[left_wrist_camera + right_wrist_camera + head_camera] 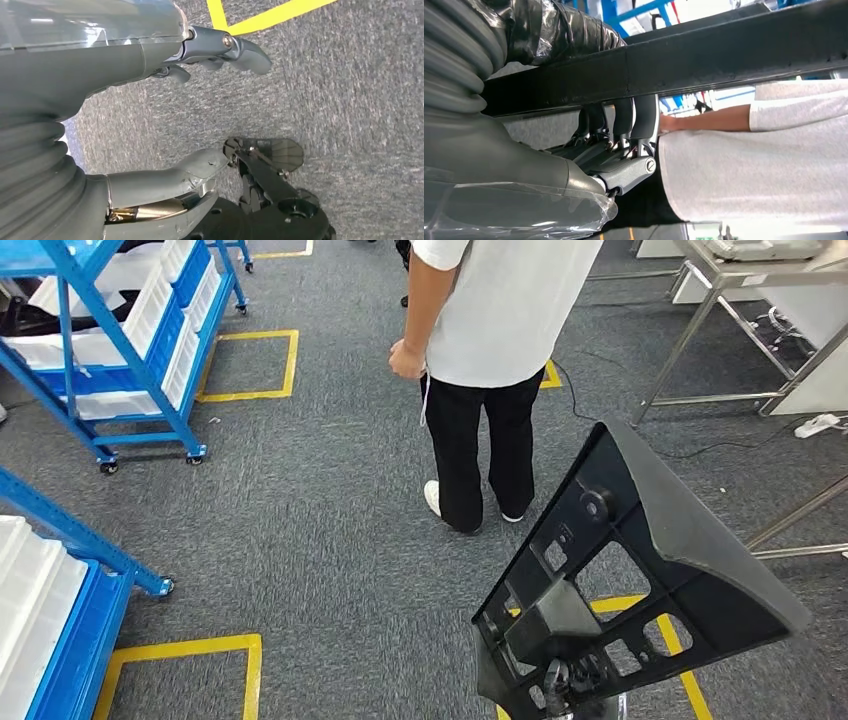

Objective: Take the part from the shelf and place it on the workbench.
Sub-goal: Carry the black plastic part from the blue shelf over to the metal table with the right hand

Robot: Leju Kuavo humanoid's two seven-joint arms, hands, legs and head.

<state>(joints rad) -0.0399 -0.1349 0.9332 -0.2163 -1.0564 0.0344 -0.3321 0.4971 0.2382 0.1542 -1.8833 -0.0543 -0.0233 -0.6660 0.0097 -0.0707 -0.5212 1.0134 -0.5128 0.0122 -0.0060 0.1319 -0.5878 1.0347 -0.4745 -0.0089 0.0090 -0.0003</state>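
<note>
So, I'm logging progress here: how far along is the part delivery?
Pickup looks done: the right hand grips the large black plastic frame part, away from the blue shelf racks. The left hand hangs empty. A person in a white shirt stands ahead. Still left: placing the part on the workbench.

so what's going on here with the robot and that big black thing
The robot's right hand holds a large black plastic part, fingers curled around its edge, carrying it out in front above the grey carpet. Its left hand hangs open over the floor, holding nothing. A person in a white shirt stands just ahead, blue shelving carts are off to the left, and a metal workbench is ahead on the right.
</note>
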